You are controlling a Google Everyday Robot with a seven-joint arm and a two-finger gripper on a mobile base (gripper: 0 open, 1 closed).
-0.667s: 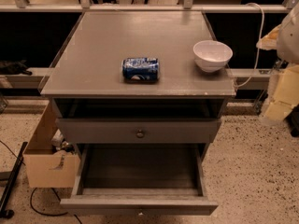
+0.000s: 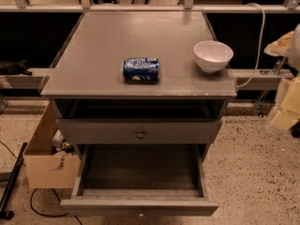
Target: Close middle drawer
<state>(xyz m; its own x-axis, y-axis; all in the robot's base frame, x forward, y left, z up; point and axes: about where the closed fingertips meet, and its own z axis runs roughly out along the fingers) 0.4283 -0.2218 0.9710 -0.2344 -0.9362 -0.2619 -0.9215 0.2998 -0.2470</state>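
- At the far right edge, beside the cabinet's right side and apart from it: blurred pale yellowish gripper, hanging above the speckled terrazzo floor. Released. Touching nothing visible.
- Up and left of that, near the top's right front corner: white round ceramic bowl, upright.
- Behind the bowl, down the right side: thin white cable.
- Left of the bowl, well apart from it, near the front middle of the flat grey wooden cabinet top: blue and white drink can, lying on its side. Pale lettering on the label, too blurred to read; no brand made out.
- Under the top: dark open slot, then a shut grey drawer front with a tarnished round knob.
- Below that, lowest in view: wide grey wooden middle drawer, pulled far out toward the camera, deep tray exposed, pale worn front rim, tiny round knob at the front edge.
- Left of the cabinet, on the floor: open tan cardboard box, with a black cable just beside it.
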